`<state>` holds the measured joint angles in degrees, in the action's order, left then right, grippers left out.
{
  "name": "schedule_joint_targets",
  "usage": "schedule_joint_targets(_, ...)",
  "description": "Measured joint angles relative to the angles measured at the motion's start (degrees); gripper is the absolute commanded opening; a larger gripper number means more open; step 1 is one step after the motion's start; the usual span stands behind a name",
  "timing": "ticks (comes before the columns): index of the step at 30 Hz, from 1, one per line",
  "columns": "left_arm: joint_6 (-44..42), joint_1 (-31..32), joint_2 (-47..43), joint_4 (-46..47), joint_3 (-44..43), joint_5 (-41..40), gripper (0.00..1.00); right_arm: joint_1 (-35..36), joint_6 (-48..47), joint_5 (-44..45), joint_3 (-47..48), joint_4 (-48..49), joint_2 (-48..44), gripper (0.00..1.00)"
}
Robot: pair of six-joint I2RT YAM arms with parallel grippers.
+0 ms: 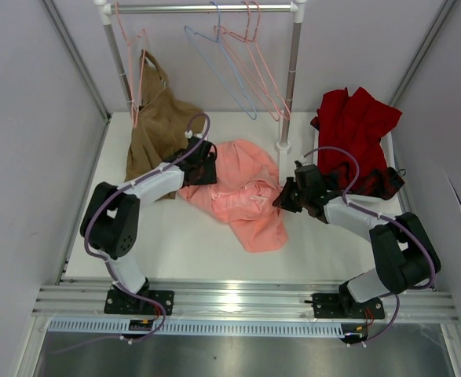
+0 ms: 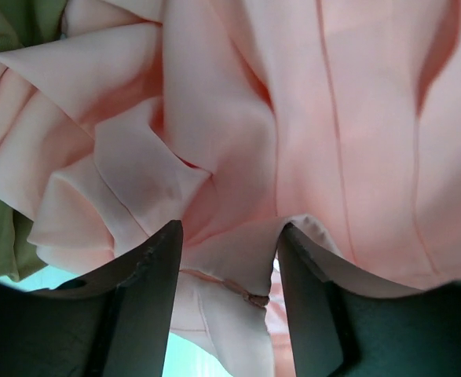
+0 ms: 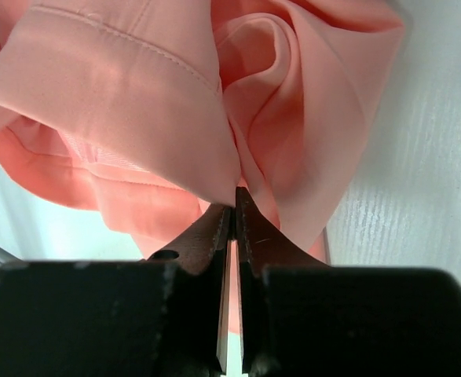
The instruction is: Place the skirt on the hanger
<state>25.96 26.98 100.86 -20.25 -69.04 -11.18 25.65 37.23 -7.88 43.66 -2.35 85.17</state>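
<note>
Fabric of the soft, plain salmon-pink skirt (image 1: 242, 192) lies crumpled on the white table (image 1: 175, 243) at the middle of the top view, between the two arms. The left pincer (image 1: 203, 161) sits at the skirt's upper left edge, the right pincer (image 1: 281, 200) at its right edge.

From the left wrist, the left pincer (image 2: 230, 232) is released: its dark fingers (image 2: 148, 298) stand well apart at the bottom of the frame. A loose fold of the skirt (image 2: 293, 118) hangs down into the gap between them, and the rest of the cloth fills the frame above.

From the right wrist, the right pincer (image 3: 235, 208) is clenched on the skirt (image 3: 136, 102). Its fingers are nearly together at the lower middle of the frame, with a bunched fold pinched at their tips and the cloth spreading up and to the left.

Well apart from the skirt, the thin light blue wire hanger (image 1: 189, 32) hangs by its hook from the metal rail (image 1: 206, 8) at the top of the frame, beside the pink wire hangers (image 1: 254, 63). A tan-brown garment (image 1: 155, 118) hangs at upper left, its lower part draped on the table. A dark red garment (image 1: 356, 126) lies at upper right.
</note>
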Motion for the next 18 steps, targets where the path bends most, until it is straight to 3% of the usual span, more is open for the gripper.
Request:
schedule_joint_targets(7,-2.1,0.9,-6.6,-0.5,1.5,2.7,0.63,1.1,0.0,1.0,0.9,-1.0,0.0,0.07)
schedule_joint_targets(18,-2.4,1.4,-17.9,-3.7,0.7,5.3,0.62,1.6,-0.5,1.6,3.3,-3.0,0.1,0.07)
